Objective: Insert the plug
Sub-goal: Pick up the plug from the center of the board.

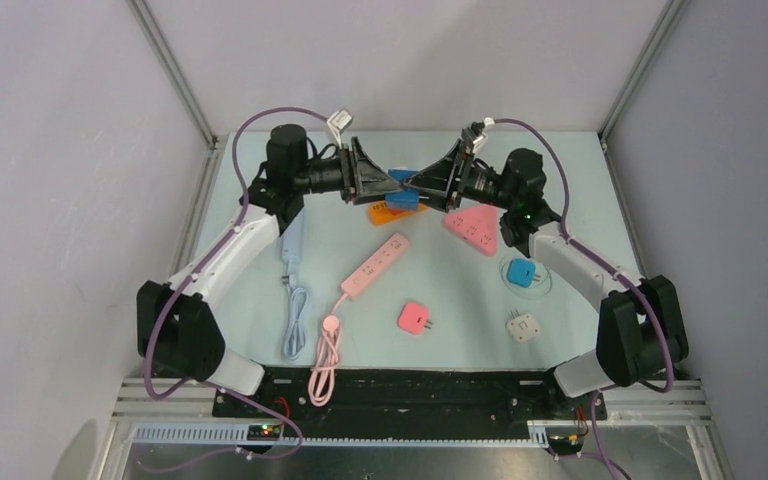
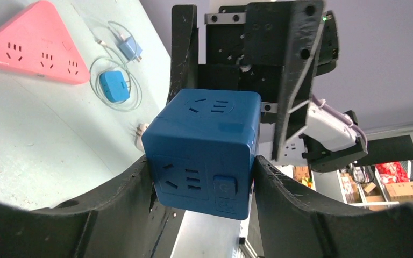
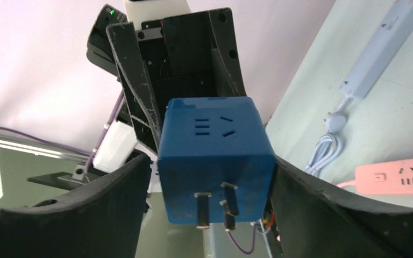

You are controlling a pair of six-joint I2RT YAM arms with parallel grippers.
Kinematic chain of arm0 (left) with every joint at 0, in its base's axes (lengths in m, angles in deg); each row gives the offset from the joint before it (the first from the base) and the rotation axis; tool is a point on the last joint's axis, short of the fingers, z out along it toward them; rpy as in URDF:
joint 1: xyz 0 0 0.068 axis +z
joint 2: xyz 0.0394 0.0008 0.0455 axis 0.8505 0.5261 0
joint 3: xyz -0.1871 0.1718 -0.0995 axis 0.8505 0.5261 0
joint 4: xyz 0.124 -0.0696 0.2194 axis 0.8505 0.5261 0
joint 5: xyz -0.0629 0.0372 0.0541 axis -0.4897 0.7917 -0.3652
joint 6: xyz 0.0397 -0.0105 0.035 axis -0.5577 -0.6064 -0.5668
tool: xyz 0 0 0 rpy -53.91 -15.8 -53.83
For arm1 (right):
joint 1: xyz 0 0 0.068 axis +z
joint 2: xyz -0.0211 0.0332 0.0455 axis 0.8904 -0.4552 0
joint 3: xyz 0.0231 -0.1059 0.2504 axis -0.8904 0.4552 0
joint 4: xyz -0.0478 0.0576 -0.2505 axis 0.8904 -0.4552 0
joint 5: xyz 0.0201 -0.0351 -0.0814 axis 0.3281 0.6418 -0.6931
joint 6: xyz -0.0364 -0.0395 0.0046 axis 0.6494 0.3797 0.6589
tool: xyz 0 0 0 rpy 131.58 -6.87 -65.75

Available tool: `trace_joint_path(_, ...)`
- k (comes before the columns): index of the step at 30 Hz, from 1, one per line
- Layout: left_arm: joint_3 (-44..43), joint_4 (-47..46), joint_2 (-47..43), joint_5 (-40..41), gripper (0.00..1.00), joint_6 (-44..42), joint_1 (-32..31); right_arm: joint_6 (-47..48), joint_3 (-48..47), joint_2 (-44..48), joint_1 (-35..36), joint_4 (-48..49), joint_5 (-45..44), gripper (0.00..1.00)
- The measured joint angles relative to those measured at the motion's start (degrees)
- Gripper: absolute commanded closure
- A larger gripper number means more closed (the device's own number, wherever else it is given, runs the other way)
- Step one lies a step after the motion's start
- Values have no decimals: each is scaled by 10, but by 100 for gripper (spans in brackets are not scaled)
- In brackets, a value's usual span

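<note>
blue cube socket (image 2: 204,153) is in mid-air over the far middle of the table (image 1: 580,200), its prongs (image 3: 203,208) towards the right wrist camera. left gripper (image 2: 203,161) clenched on its two sides. right gripper (image 3: 211,160) brackets the same cube; whether it is gripping, cannot tell.

table (image 1: 580,180) | far half, centre: orange block (image 1: 382,213) laid flat | right of it: pink triangular socket block (image 1: 473,228) | centre: pink power strip (image 1: 375,265), cord bundled at near edge | left side: pale blue power strip (image 1: 293,240) | near middle: pink cube adapter (image 1: 415,317) | near right: blue adapter (image 1: 521,273) ringed by cable, white adapter (image 1: 523,327)
</note>
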Motion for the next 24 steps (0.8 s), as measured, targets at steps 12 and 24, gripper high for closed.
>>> trace_joint_path(12, 32, 27, 0, -10, 100, -116, 38, 165, -8, 87, -60, -212, -63, 1)
trace_joint_path(24, 80, 215, -46, 94, 100, -438, 45, 282, -9, 116, -101, -425, -175, 6)
